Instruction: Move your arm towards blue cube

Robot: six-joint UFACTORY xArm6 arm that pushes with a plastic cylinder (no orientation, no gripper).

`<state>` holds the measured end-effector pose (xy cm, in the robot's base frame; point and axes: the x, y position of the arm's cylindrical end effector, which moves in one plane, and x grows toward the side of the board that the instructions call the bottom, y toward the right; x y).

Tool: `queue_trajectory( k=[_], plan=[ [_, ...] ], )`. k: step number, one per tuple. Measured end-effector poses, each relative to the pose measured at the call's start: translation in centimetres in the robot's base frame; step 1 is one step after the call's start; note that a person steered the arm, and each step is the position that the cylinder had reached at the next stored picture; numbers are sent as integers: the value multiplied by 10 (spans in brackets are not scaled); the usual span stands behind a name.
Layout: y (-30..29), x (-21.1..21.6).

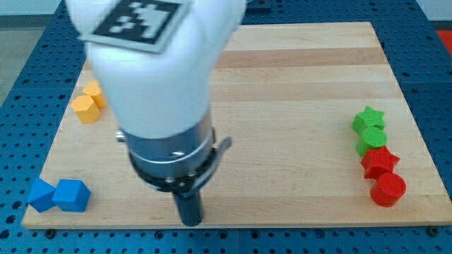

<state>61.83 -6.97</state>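
Blue cube (pixel 72 195): it lies at the near left corner of the wooden board (pixel 296 92), close to the near edge.
Second blue block (pixel 42 194): it touches the blue cube on its left side; its exact shape is hard to tell.
My tip (pixel 191 222): the lower end of the dark rod is near the near edge of the board, well apart to the right of the blue cube. It touches no block. It is a plain rod, so it has nothing to open or close.
Arm (pixel 159 77): the big white and grey body hides the middle left part of the board.
Orange blocks (pixel 85 109) and (pixel 94 92): two, touching, at the left edge, farther back.
Right side: green star (pixel 369 118), green block (pixel 371 140), red star (pixel 380 162) and red cylinder (pixel 388 189) stand in a tight row from far to near.
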Motion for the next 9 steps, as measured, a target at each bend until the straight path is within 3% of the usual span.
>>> queue_trajectory(
  k=[5, 7, 8, 9],
  plan=[
    [-27, -11],
    [-21, -81],
    [-25, -66],
    [-73, -13]
  ],
)
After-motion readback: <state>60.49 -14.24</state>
